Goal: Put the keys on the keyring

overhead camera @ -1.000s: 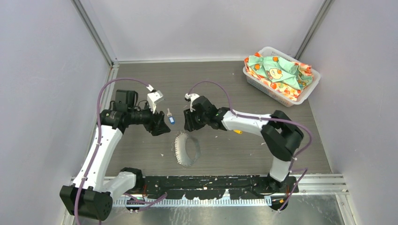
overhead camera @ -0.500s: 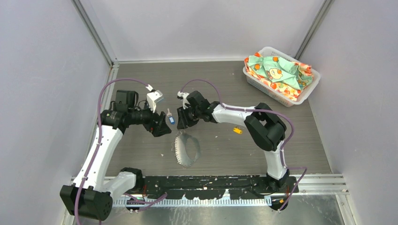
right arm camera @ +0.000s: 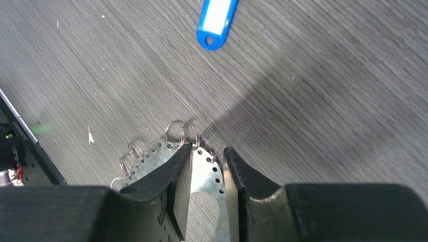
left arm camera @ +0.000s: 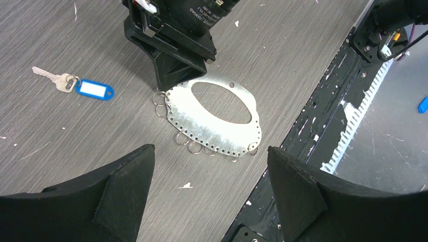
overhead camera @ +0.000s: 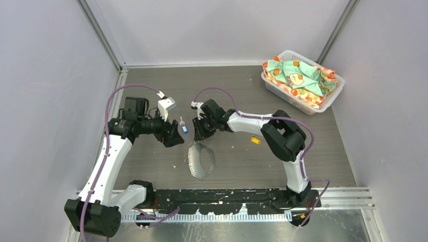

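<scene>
Right pincer point(right arm camera: 207, 156) narrow, astride rim of grey perforated oval metal keyring point(left arm camera: 217, 133) lying flat on tabletop point(left arm camera: 303, 45); clamped or not, cannot tell. Left pincer point(left arm camera: 210, 156) wide, empty, above it. Small silver key with blue tag point(left arm camera: 93, 89) loose just beyond. Risk: thin flat plate slips from fingertips on lift and skids away.

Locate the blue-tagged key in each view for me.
Top external: blue-tagged key centre-left, just above the keyring.
Left wrist: upper left, left of the keyring.
Right wrist: only its blue tag, at the top edge.
Shared landmark: the keyring, a perforated metal oval.
</scene>
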Robot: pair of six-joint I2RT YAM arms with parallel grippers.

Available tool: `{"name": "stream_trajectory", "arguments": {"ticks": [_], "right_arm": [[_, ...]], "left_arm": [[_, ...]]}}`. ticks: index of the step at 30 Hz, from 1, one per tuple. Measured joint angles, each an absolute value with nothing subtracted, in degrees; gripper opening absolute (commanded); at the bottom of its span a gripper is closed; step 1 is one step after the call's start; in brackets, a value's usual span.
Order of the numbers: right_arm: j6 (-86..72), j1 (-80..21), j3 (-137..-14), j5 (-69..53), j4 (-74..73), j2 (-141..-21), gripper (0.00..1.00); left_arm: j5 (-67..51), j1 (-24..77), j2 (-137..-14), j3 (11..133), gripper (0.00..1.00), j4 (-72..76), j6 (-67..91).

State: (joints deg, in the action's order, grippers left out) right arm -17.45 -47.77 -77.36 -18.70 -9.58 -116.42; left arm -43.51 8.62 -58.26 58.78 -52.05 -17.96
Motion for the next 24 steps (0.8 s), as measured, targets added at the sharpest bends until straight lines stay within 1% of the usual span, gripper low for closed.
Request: {"name": "stream_trajectory", "arguments": {"ticks": [8,10,13,16,21,24], "right_arm": [[-18.0,-47.8,-77.4,-20.4,-9.3,-118.4,0.29],[-18.1,-47.8,-77.4,-20.8,-9.1,-118.5,0.26],[-18.2,-47.8,-77.4,-20.9,-9.1,-118.7,0.16],[-18.2,-47.8,-77.4,-21.3,-9.0,-118.9,0.02],[-18.4,-47.8,-77.5,-23.2,-8.0,-119.0,0.01],[-18.1,-47.8,-76.4,-23.8,-5.5,-118.5,0.01]], "left_arm": [[-43.6,8.9,-58.3,58.8,0.81,-52.2,-17.9],[-43.7,9.0,-58.3,58.8,0.8,-52.2,-17.9],[-43.8,9.1,-58.3,58.8,0.79,-52.4,-17.9],[-44.0,9.1,-58.3,58.8,0.79,-52.6,-18.0],[-44.0,9.3,-58.3,58.8,0.78,-52.6,-17.9],[-44.0,9.3,-58.3,59.0,0.74,-52.6,-17.6]]}}
